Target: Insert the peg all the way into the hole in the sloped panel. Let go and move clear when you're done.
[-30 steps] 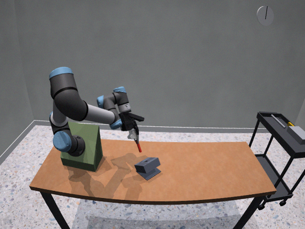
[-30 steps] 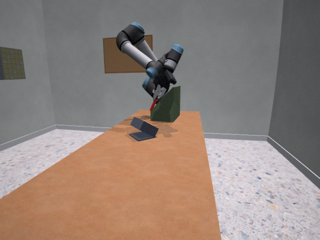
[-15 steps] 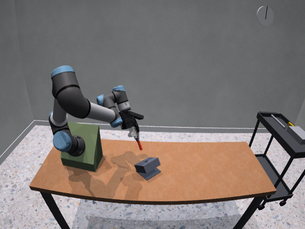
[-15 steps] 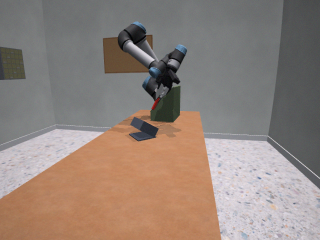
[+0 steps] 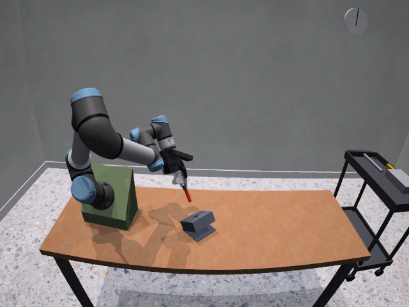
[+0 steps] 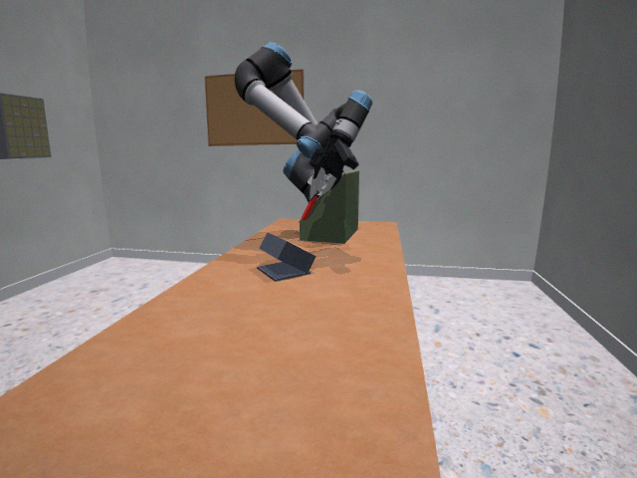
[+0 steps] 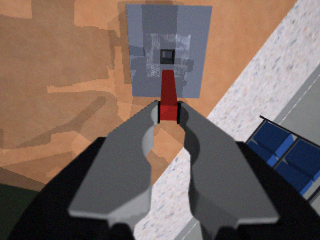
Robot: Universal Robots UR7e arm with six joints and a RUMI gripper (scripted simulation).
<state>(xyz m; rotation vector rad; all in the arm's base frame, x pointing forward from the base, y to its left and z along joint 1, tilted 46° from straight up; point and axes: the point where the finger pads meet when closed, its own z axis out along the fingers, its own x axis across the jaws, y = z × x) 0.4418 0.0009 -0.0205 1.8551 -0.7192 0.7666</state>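
Wrist view shows the gripper clamped on the red peg, tilted, tip above the dark hole in the sloped panel, not yet entered. Farther off, a cart tray carries a grey block.

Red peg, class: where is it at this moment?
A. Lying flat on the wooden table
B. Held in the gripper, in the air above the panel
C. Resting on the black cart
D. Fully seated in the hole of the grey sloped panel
B: the red peg is clamped in the gripper, its tip clear of the grey sloped panel, and aimed toward the dark hole in the wrist view.
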